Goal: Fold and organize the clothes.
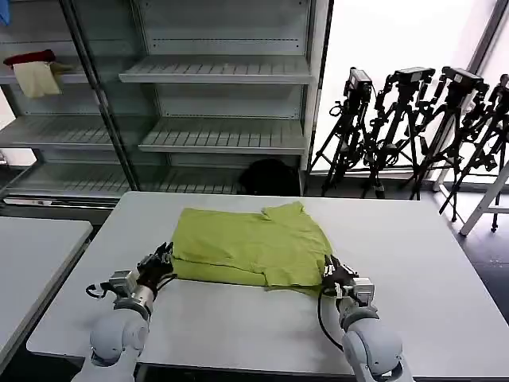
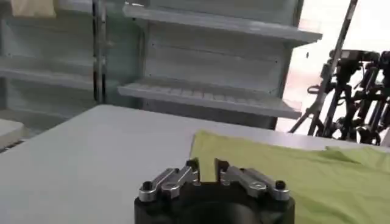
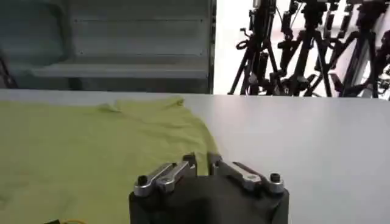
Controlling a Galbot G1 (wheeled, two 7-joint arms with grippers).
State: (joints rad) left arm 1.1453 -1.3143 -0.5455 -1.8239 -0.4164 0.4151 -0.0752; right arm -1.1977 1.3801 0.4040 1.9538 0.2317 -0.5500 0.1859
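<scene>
- My left arm reaches forward low over the tabletop (image 1: 238, 326), its wrist nearly level.
- My left pincer (image 1: 161, 263) points ahead at the near left edge of the shirt (image 1: 254, 243); its fingertips (image 2: 192, 165) stand close together with a narrow gap.
- My right arm lies likewise on the other side.
- My right pincer (image 1: 330, 270) sits at the shirt's near right corner, fingertips (image 3: 191, 159) almost touching.

T-shirt (image 1: 250, 245) lying folded mid-desk (image 1: 413, 263), left claw (image 1: 161, 260) at its near left corner, right claw (image 1: 330, 274) at its near right corner, shelving (image 1: 223, 103) behind the desk, tripods (image 1: 413, 119) back right, second desk (image 1: 32, 247) off to the left
</scene>
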